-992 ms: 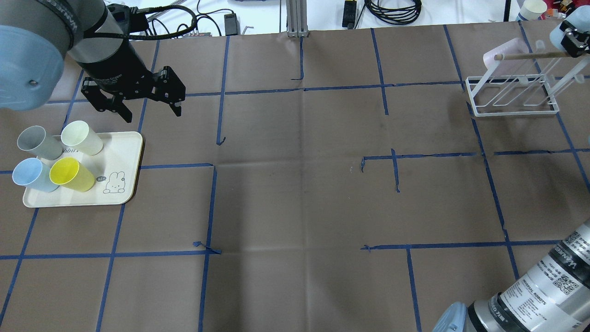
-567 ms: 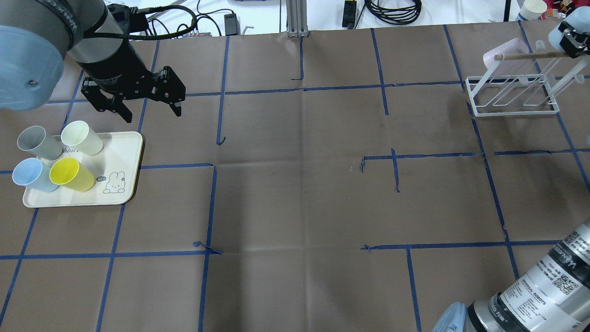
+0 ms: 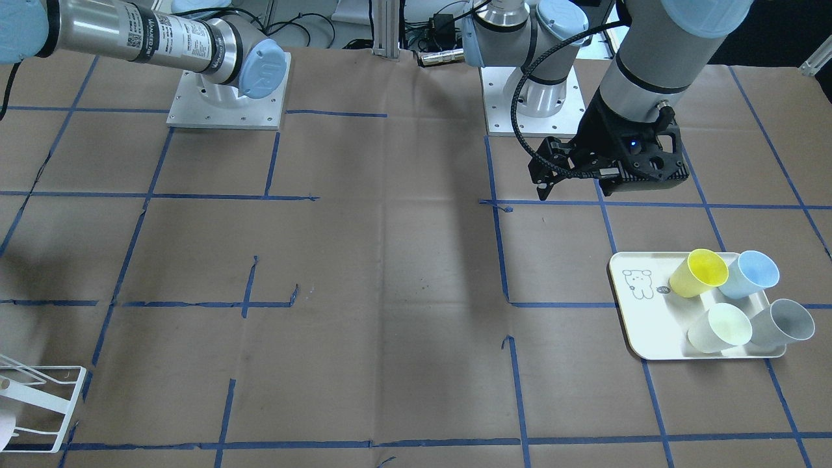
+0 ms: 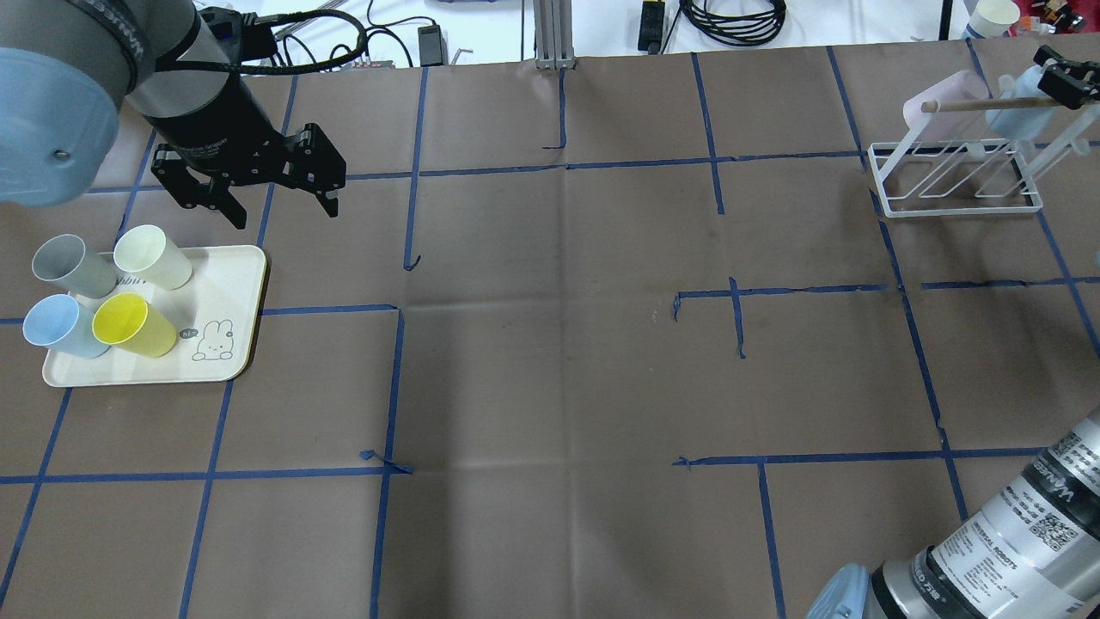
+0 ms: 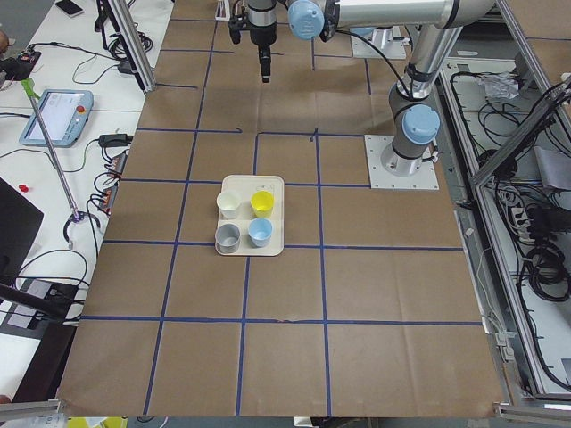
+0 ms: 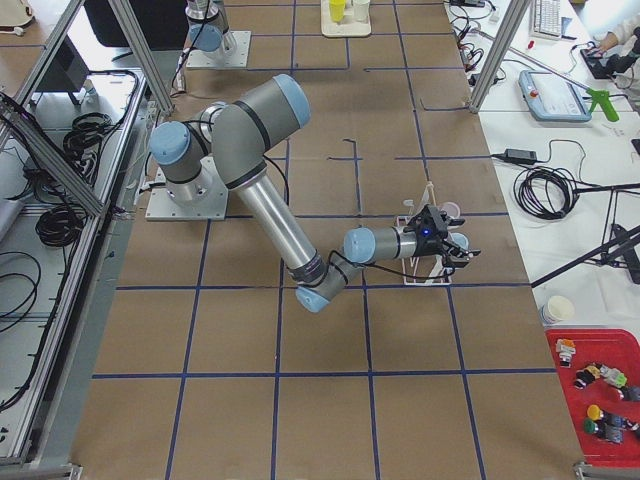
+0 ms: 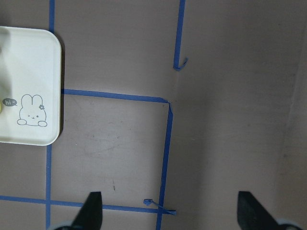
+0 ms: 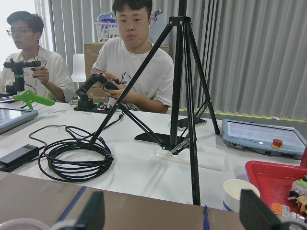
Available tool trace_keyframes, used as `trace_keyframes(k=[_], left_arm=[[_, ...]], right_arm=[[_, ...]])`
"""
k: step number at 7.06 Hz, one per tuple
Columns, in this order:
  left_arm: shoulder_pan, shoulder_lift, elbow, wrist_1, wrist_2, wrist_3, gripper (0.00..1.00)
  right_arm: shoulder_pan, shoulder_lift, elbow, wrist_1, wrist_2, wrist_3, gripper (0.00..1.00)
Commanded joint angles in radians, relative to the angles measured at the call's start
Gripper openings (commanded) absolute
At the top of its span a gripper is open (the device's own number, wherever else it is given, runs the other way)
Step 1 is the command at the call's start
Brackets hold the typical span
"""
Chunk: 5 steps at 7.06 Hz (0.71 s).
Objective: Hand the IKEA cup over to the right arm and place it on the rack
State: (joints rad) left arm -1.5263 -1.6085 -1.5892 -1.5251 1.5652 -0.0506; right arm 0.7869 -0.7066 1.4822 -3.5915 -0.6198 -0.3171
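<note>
A label on the right arm (image 4: 1014, 533) reads "UNIVERSAL ROBOTS"; the tray (image 4: 232, 284) shows a bunny saying "hi". The left gripper (image 4: 284, 215) has its jaws spread and empty; the right gripper (image 8: 175, 213) also has its jaws spread, by the rack (image 4: 962, 210).

The black two-finger left gripper (image 4: 286, 217) hangs pointing straight down, jaws spread wide. The silver tubular right arm (image 6: 290, 240) stretches far out, its black two-finger right gripper (image 4: 1059, 76) held level, jaws likewise apart.
</note>
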Motion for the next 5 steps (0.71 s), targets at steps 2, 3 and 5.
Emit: trace_keyframes(k=[2, 3, 5], left_arm=[[0.000, 0.001, 0.002, -0.001, 0.004, 0.000, 0.99], [0.000, 0.001, 0.003, 0.000, 0.004, 0.000, 0.99], [0.003, 0.001, 0.002, 0.000, 0.004, 0.002, 0.99]], right_arm=[[0.002, -0.065, -0.002, 0.067, -0.001, -0.003, 1.00], [0.002, -0.118, 0.009, 0.155, -0.003, -0.008, 1.00], [0.003, -0.218, 0.053, 0.328, -0.014, -0.048, 1.00]])
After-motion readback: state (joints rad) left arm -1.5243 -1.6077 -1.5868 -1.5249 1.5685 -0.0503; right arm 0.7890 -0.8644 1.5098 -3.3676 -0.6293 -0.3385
